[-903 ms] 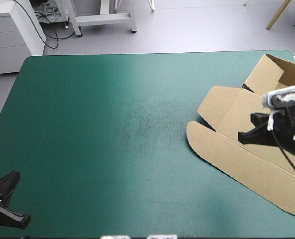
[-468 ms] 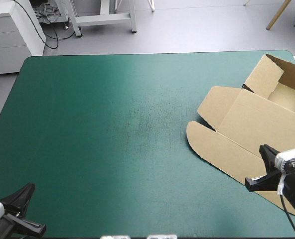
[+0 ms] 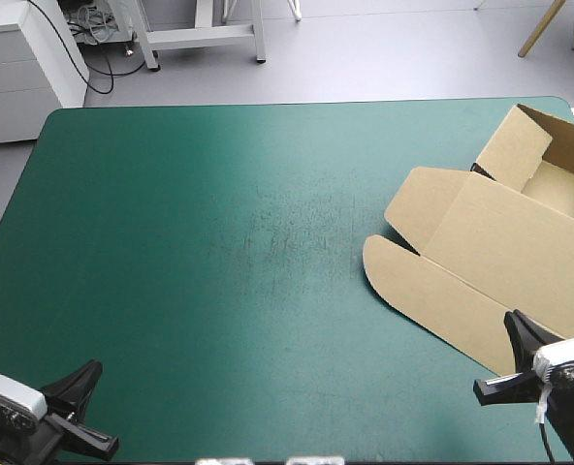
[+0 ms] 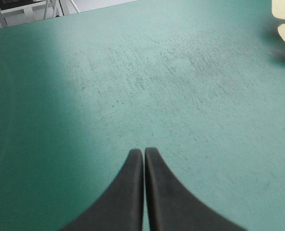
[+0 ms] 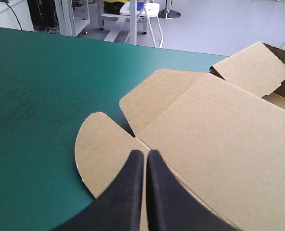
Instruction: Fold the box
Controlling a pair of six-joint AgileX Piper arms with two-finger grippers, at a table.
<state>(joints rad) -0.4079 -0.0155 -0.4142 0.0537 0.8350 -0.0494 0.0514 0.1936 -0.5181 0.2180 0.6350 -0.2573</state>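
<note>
I see the table filling most of the frame, its teal-green cover smooth apart from faint dark scuff marks near the centre.

The wide table with a teal-green cover had rounded corners at its far side. The cover lay smooth and flat, and faint dark scuff marks showed near its middle. On the right part of the table lay the brown box of cut cardboard, resting directly on the cover. Its large lid panel lay flat, and two rounded flaps at its side pointed toward the middle of the table. The tray part, with its walls raised, stood open near the far right corner.
</note>
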